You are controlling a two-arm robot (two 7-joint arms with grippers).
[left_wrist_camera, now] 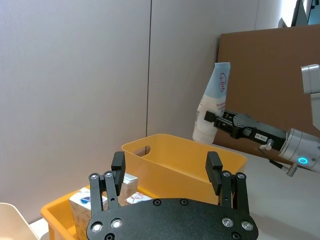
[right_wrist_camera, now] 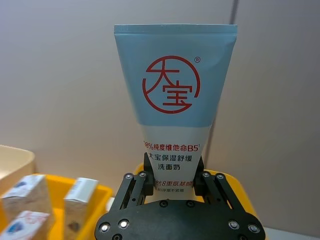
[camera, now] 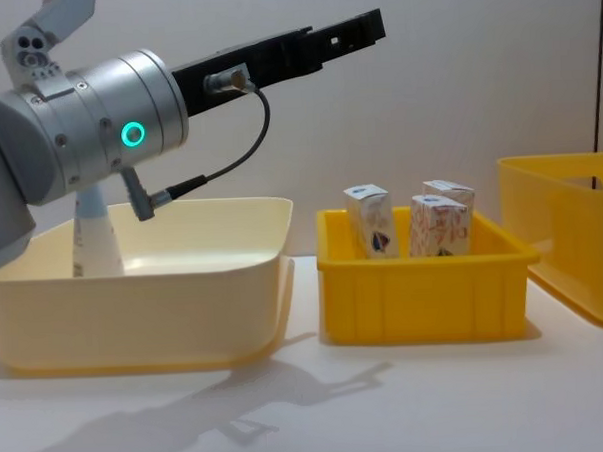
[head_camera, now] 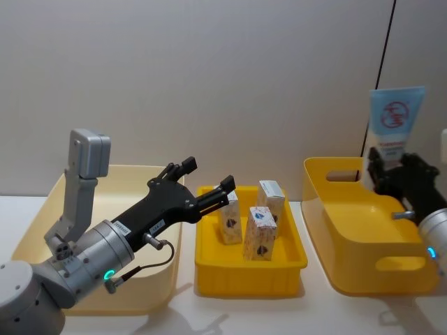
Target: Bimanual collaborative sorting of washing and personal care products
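While the right hand (right_wrist_camera: 175,175) grips one tube (right_wrist_camera: 172,90), another (camera: 90,245) is half-hidden.

Bright, even, diffuse light from above. Soft grey shadows on tabletop (camera: 440,410) front-left of yellow tray (camera: 425,301) — focus crisp.

squeeze tube (right_wrist_camera: 175,90): showing light blue over white, red circular logo
cartons (head_camera: 260,234): showing white with red-and-blue print
tray (head_camera: 251,276): showing plain yellow
bin (camera: 135,313) left of tray: showing cream

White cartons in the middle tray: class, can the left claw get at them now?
Probably yes: the open left claw hovers above the cartons with nothing between, and the right claw holds a tube away over the right bin.
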